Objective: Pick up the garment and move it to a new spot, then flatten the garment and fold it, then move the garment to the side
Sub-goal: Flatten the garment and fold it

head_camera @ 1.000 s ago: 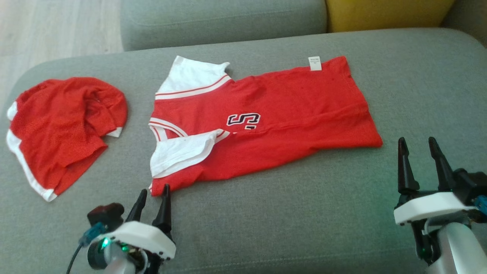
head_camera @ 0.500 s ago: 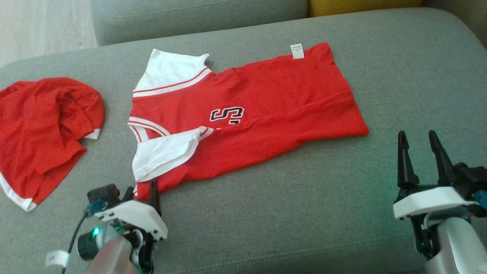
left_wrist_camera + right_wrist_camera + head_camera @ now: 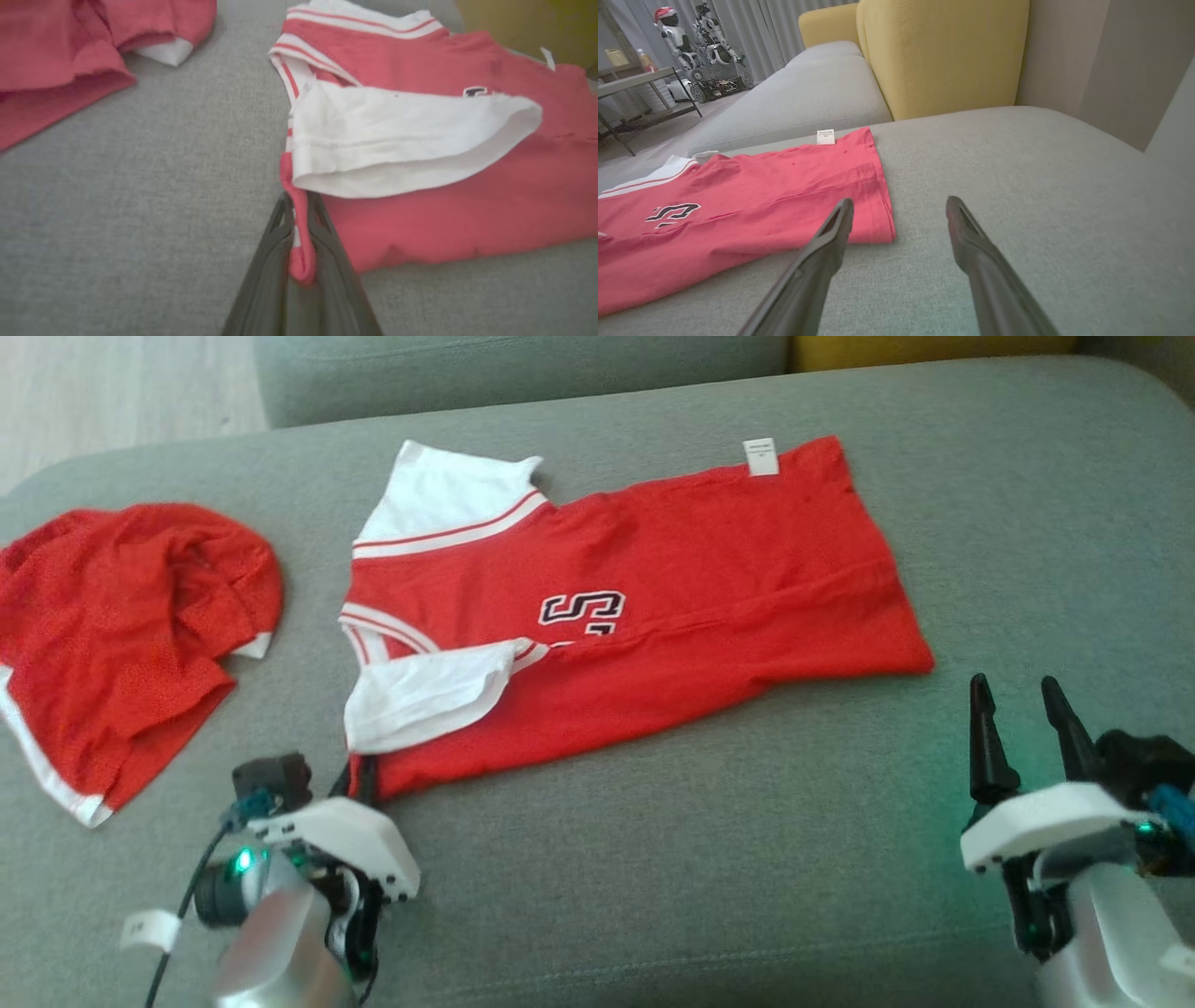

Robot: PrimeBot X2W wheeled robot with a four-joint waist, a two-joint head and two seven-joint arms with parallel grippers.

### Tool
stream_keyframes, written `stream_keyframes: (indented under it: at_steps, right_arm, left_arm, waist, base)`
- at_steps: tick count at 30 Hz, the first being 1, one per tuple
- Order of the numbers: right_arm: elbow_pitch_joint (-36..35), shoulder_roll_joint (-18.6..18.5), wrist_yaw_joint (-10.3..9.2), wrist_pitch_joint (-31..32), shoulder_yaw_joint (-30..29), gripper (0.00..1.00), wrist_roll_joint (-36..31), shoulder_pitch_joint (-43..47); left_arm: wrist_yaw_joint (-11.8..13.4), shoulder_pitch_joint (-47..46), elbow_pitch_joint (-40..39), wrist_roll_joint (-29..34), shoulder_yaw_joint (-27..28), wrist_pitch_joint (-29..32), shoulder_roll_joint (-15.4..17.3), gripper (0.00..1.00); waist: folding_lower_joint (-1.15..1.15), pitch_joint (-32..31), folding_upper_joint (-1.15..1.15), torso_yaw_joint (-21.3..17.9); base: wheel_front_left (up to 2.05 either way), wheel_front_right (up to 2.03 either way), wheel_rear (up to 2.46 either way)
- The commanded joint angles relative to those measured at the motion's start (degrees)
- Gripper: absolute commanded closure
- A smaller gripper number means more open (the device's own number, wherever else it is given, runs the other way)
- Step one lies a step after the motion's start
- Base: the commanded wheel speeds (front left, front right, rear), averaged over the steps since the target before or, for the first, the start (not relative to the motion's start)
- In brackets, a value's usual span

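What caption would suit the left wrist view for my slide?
Left pincer shut on a corner of the red jersey, lying on a grey sofa.

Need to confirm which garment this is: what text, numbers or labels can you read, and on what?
"S", possibly "5": dark character on the red jersey; a second one beside it is cut off by the fold.
White tag at the jersey's hem: print too small to read.
White label hanging by the left arm: blurred, unreadable.
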Motion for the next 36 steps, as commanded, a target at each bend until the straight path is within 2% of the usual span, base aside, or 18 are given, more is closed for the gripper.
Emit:
stream_keyframes:
  at_steps: [1, 8, 13, 21, 30, 31, 32, 33, 34, 36]
  right_arm:
    - [-0.50, 0.39, -0.05, 0.83, 0.42, 0.00, 0.66, -3.69]
    - [7.51, 1.92, -0.05, 5.89, -3.68, 0.00, 2.13, -9.84]
    - [12.59, 2.26, -0.05, 7.84, -6.28, 0.00, 2.06, -13.94]
    - [21.61, 1.90, -0.05, 10.69, -8.31, 0.00, 2.10, -20.88]
    - [29.94, 0.25, -0.05, 12.27, -7.31, 0.00, 1.66, -25.28]
    - [30.70, 0.22, -0.05, 12.49, -6.96, 0.07, 1.76, -25.62]
    - [31.36, 0.24, -0.05, 12.70, -6.55, 0.54, 1.99, -25.92]
    - [31.89, 0.27, -0.05, 12.83, -6.05, 0.92, 2.27, -26.15]
    - [32.67, 0.19, -0.05, 12.75, -4.96, 1.00, 2.80, -26.40]
    - [33.08, -0.15, -0.05, 12.40, -3.49, 1.00, 3.08, -26.44]
  left_arm:
    - [0.08, -2.10, -3.44, 0.94, 1.49, -0.71, 2.03, 1.00]
    - [0.48, -0.37, -14.13, 4.72, 2.07, -0.75, 2.67, 1.00]
    - [0.21, 0.24, -17.33, 6.24, 2.14, -0.75, 2.47, 1.00]
    - [-0.95, -0.02, -18.39, 7.35, 1.53, -0.76, 1.55, 1.00]
    - [-1.54, -0.59, -18.35, 7.83, 1.38, -0.76, 0.81, 1.00]
    - [-1.58, -0.56, -18.33, 7.89, 1.40, -0.76, 0.76, 1.00]
    - [-1.64, -0.52, -18.28, 7.96, 1.44, -0.76, 0.72, 1.00]
    - [-1.68, -0.50, -18.20, 8.04, 1.48, -0.76, 0.69, 1.00]
    - [-1.75, -0.38, -17.97, 8.18, 1.64, -0.76, 0.65, 1.00]
    - [-1.84, -0.13, -17.63, 8.30, 1.84, -0.76, 0.62, 1.00]
  waist:
    - [0.00, 0.43, 0.00, 0.88]
    - [0.00, 2.40, 0.00, 3.43]
    - [0.00, 3.70, 0.00, 4.71]
    - [0.00, 5.67, 0.00, 6.59]
    - [0.00, 6.50, 0.00, 7.59]
    - [0.00, 6.50, 0.00, 7.61]
    - [0.00, 6.47, 0.00, 7.59]
    - [0.00, 6.41, 0.00, 7.55]
    - [0.00, 6.00, 0.00, 7.38]
    - [0.00, 5.40, 0.00, 7.13]
  base:
    - [0.00, 0.00, 0.00]
    - [0.00, 0.00, 0.00]
    - [0.00, 0.00, 0.00]
    - [0.00, 0.00, 0.00]
    - [0.00, 0.00, 0.00]
    - [0.00, 0.00, 0.00]
    - [0.00, 0.00, 0.00]
    - [0.00, 0.00, 0.00]
    - [0.00, 0.00, 0.00]
    - [0.00, 0.00, 0.00]
